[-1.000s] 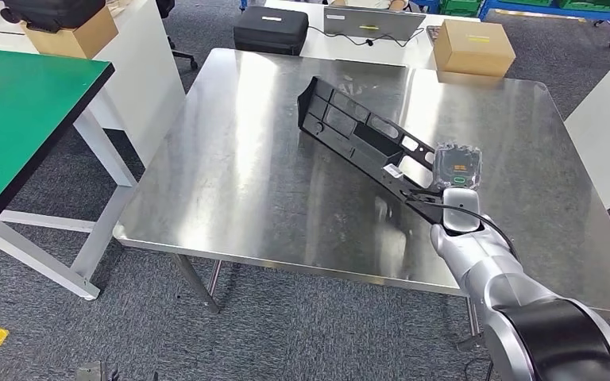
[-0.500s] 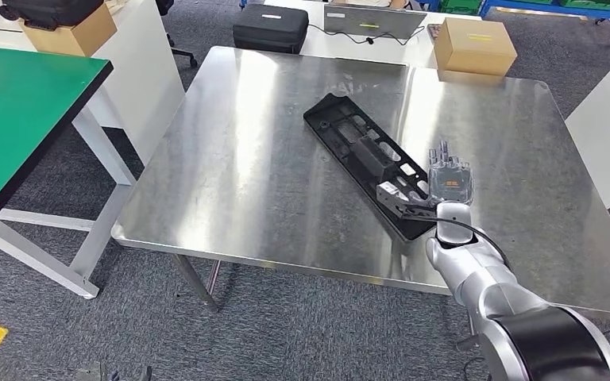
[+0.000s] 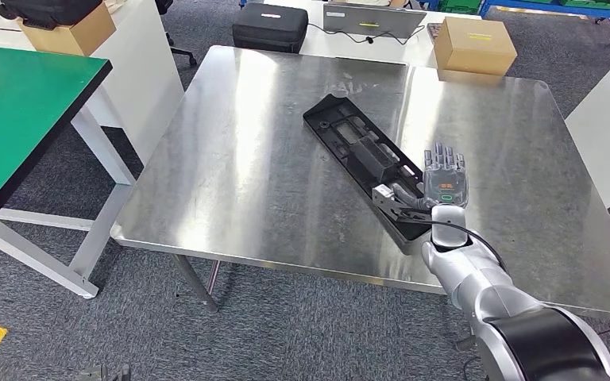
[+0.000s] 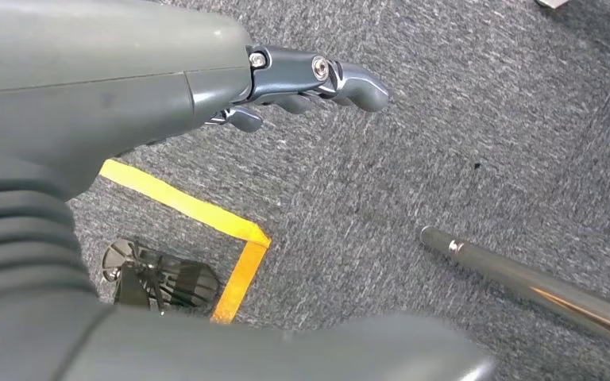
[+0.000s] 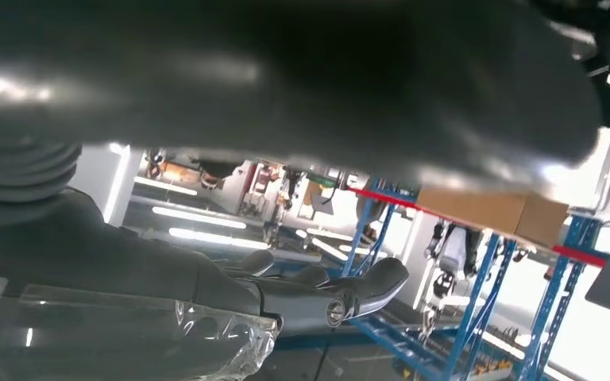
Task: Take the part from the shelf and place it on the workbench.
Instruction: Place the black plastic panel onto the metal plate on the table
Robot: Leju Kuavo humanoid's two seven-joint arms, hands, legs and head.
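Watching the release, my worry is a snag. The part [image 3: 369,164], a long black moulded panel, lies flat on the steel workbench [image 3: 246,175], running diagonally from the middle of the top toward the near edge. Its near end stops just short of that edge, and my right hand [image 3: 445,181] sits just beside that end. If I pull the arm out carelessly, a finger or the thumb could catch the panel's rim and drag or tip it toward the edge. The polished steel would likely let it slide easily, so even a light catch might send that end over. The black cable at the wrist loops close to the panel's near end too, and I judge it could hook on the way out.

As for the right hand itself: in the head view its fingers [image 3: 443,155] are spread and stretched flat, pointing away from me, and it grips nothing. Whether the thumb side touches the panel's near end I cannot tell, as the two overlap there.

My left hand [image 4: 302,79] hangs over the grey carpet [image 4: 461,119] below workbench level, fingers loosely extended and apart, with nothing in them.
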